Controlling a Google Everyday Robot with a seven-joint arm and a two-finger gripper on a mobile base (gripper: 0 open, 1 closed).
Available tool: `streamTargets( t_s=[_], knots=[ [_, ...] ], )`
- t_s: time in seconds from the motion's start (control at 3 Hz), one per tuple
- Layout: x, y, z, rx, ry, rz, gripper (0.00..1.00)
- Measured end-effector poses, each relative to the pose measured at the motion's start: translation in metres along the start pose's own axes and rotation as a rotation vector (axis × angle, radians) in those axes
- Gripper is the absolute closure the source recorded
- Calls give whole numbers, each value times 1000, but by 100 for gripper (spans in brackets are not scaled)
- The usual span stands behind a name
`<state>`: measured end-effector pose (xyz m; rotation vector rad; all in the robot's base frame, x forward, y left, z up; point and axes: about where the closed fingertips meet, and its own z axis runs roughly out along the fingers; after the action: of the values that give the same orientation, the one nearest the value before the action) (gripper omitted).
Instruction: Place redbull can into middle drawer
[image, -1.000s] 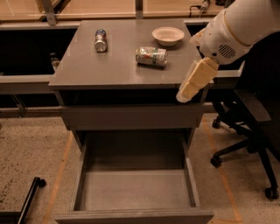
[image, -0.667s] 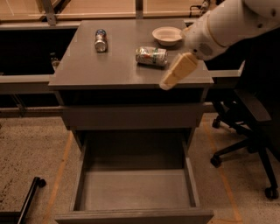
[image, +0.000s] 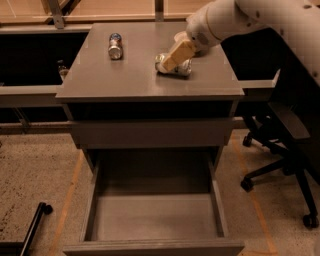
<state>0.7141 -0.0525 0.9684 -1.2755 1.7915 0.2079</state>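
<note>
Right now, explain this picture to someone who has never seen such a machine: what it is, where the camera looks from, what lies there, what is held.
The thick white arm belongs to a wheeled robot with one arm; its tan claw is the grasping part. The single camera looks down at the front of a grey cabinet; where it is mounted is not known. On top lie two cans on their sides: a slim silver-and-blue can at the back left, untouched, and a fatter white-and-green can, right under the claw. The claw is open and does not grip it. Below, a deep grey drawer stands pulled open. A black office chair stands on the right.
</note>
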Motion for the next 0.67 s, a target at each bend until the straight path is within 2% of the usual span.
streamTargets(
  t_s=[0.67],
  knots=[
    [-7,-5,4,3,-16,0,0]
  ],
)
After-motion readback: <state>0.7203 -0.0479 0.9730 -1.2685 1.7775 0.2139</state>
